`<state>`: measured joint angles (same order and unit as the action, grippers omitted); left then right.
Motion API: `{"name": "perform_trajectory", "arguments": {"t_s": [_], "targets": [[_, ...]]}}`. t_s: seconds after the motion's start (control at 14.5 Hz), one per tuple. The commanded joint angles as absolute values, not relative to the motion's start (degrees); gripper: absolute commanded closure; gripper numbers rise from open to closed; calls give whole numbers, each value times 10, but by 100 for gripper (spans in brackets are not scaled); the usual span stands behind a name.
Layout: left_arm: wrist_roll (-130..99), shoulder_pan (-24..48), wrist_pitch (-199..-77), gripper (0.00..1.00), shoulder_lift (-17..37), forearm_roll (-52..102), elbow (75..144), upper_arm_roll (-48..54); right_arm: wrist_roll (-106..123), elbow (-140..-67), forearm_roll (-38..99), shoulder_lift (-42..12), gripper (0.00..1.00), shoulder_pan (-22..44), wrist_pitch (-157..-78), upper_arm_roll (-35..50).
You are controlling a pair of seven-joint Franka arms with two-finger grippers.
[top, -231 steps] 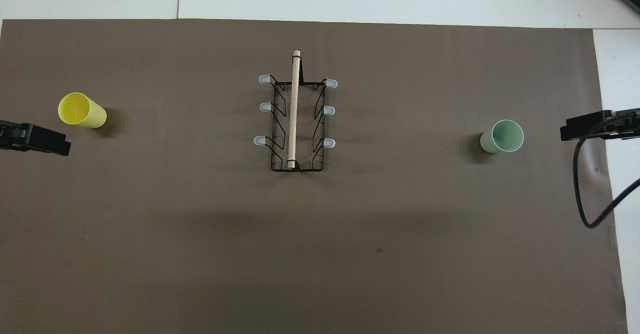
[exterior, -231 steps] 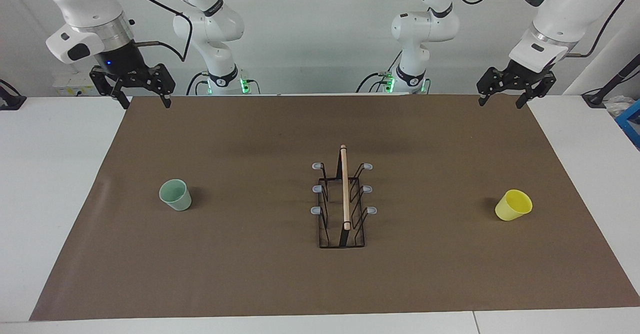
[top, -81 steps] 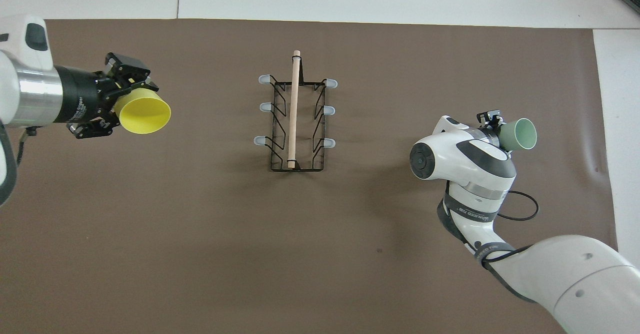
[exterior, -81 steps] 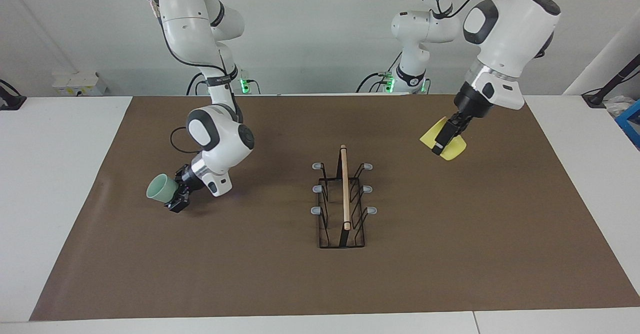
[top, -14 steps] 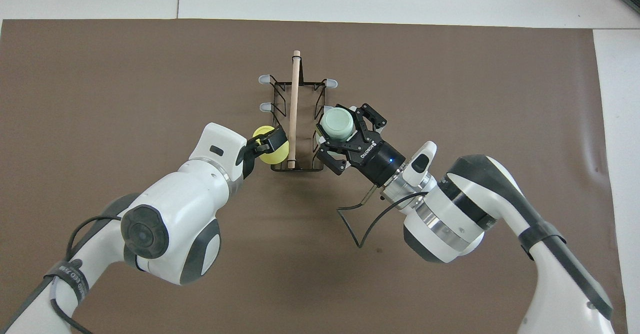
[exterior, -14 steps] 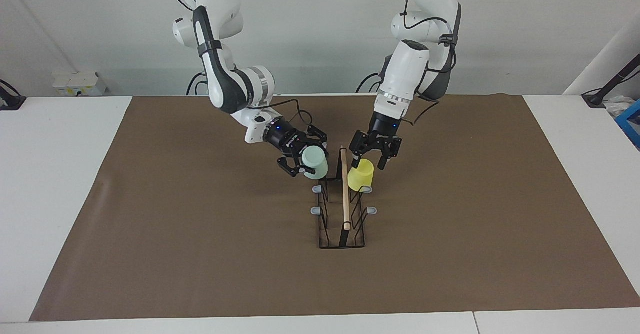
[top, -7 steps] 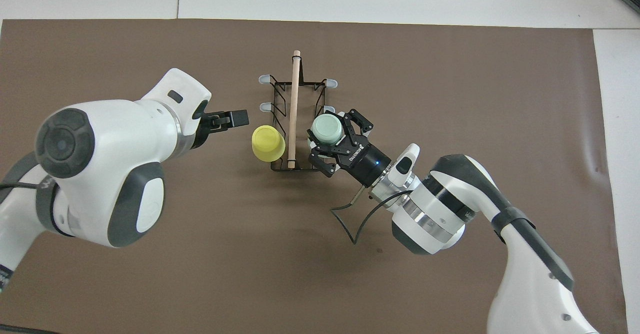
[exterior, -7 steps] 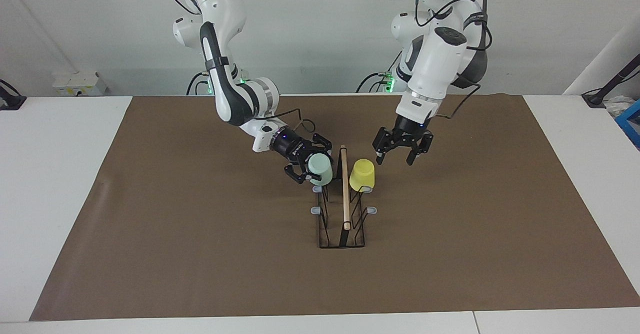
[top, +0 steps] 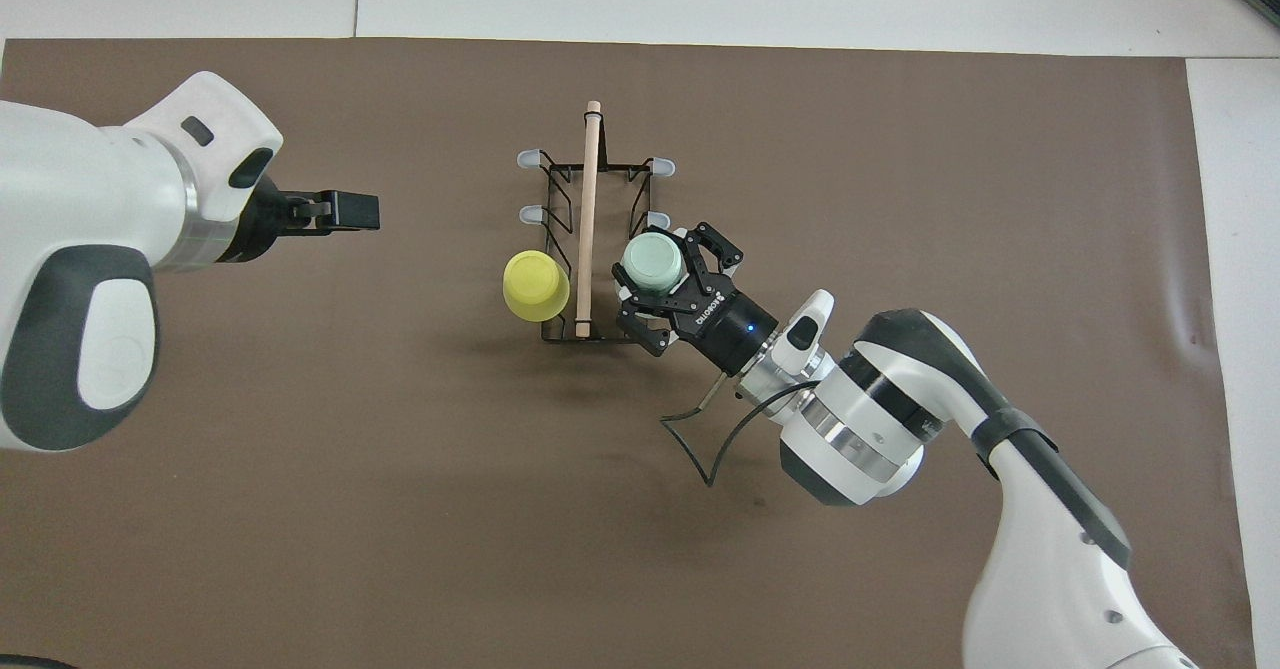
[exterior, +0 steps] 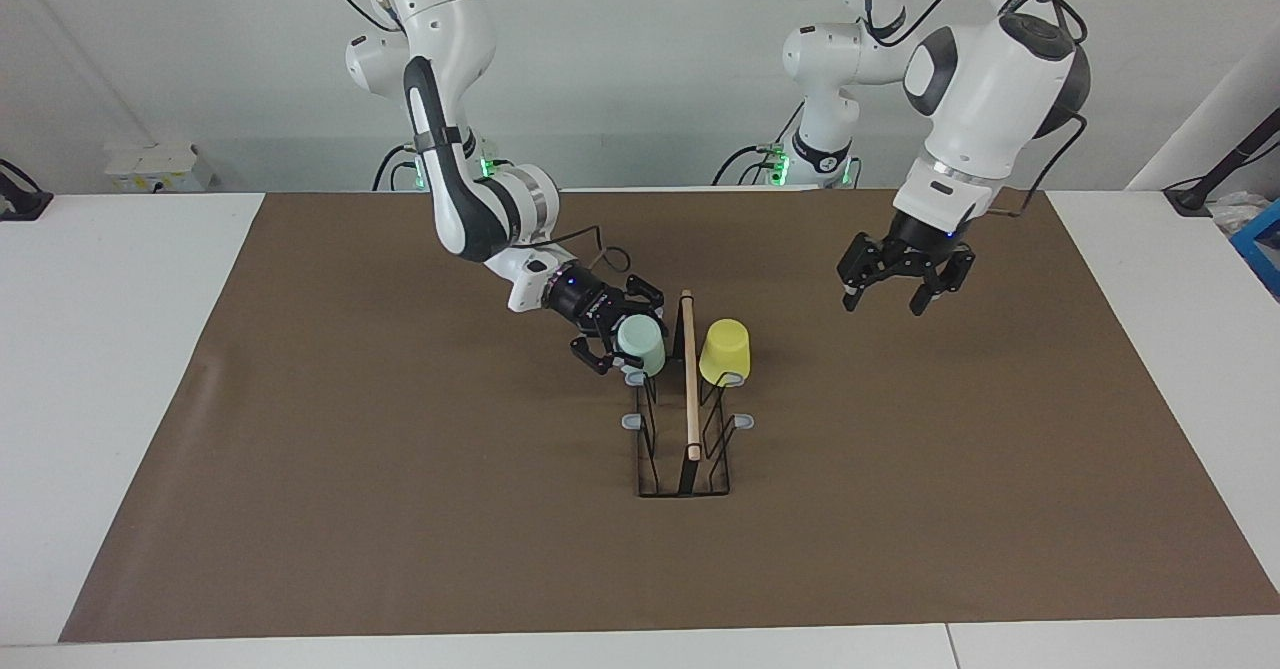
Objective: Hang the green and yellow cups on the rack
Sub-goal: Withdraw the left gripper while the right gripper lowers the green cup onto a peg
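the bright yellow plastic cup hangs upside down on the black wire rack, on a prong nearest the robots. the right gripper is clamped on the pale mint green plastic cup, upside down at the rack's other side by the wooden rod. the left gripper, fingers apart, hangs over the brown mat toward the left arm's end from the rack.

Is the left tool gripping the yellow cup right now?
No, the left tool hangs open above the mat, apart from the yellow cup hung on the rack.

Brown mat covered most of the white bench. Blue box sat at the bench edge, left arm's end.
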<state>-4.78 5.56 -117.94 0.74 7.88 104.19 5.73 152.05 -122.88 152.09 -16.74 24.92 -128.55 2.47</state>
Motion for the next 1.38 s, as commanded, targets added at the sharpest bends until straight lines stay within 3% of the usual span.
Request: {"name": "perform_trajectory", "arguments": {"t_s": [0.0, 0.28, 0.62, 1.31], "targets": [[14, 56, -1099, 0, 8, 57, 992, 30, 1573, -1224, 1641, -172, 23, 258, -1291, 25], [73, 55, -1021, 0, 7, 9, 948, 10, 1573, -1223, 1641, -172, 14, 258, -1296, 25], [114, 45, -941, 0, 8, 9, 899, -13, 1570, -1219, 1641, -173, 14, 258, -1312, 26], [109, 48, -905, 0, -25, 9, 930, -19, 1543, -1207, 1641, -171, 13, 268, -1369, 30]]}}
